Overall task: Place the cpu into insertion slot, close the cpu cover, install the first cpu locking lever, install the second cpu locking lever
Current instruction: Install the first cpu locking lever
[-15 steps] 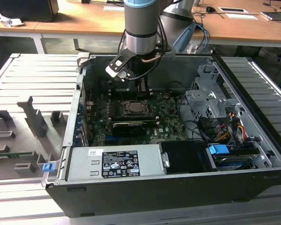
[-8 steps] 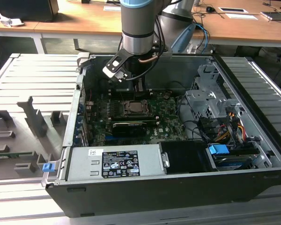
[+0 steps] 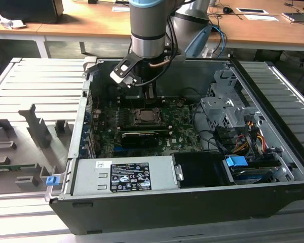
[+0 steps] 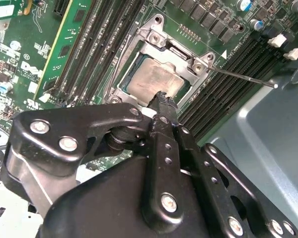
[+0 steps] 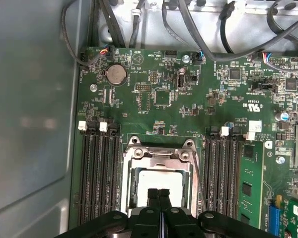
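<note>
The fingers (image 4: 164, 106) were pressed together, gripping nothing, their tips just over one edge of the cpu (image 4: 151, 79), which lay in the insertion slot (image 5: 133, 186), framed by the lowered cpu cover (image 5: 159, 154)

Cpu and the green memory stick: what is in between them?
In the first wrist view, empty black memory slots lie between the cpu and the green memory stick.

We've got our hand (image 5: 158, 194) with fingertips pressed together, right over the cpu (image 5: 161, 179). The chip's lying in the insertion slot (image 5: 134, 188), cpu cover (image 5: 159, 154) framing it. Black memory slots (image 5: 97, 173) flank both sides on the green board (image 5: 188, 106), with a coin battery (image 5: 115, 74) well apart.
</note>
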Robot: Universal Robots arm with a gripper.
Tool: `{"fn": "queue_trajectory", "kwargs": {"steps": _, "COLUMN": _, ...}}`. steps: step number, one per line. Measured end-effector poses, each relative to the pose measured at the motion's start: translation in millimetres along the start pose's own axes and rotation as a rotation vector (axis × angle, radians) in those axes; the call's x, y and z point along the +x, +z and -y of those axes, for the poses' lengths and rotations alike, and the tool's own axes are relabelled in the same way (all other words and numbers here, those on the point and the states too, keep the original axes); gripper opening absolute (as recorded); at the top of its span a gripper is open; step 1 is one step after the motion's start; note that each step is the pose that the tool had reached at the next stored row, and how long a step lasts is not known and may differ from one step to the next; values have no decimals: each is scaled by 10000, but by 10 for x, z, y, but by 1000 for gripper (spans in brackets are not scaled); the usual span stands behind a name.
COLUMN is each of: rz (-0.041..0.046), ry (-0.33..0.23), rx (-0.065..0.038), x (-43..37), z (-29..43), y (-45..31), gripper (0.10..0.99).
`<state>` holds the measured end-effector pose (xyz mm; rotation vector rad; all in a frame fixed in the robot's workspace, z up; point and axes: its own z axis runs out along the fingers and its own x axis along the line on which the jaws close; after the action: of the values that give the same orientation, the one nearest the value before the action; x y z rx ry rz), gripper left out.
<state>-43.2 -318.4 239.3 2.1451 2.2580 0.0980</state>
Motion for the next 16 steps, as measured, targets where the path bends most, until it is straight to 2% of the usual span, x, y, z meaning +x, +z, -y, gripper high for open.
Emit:
{"fn": "queue_trajectory", "kwargs": {"steps": 7, "rz": 2, "ry": 1, "rx": 1, "x": 0, "z": -1, "y": -5, "gripper": 106}}
{"fn": "queue_trajectory", "kwargs": {"steps": 11, "rz": 7, "ry": -1, "rx": 2, "x": 1, "z": -4, "y": -50, "gripper": 106}}
{"fn": "queue_trajectory", "kwargs": {"steps": 16, "rz": 7, "ry": 0, "rx": 1, "x": 1, "z": -5, "y": -70, "gripper": 106}}
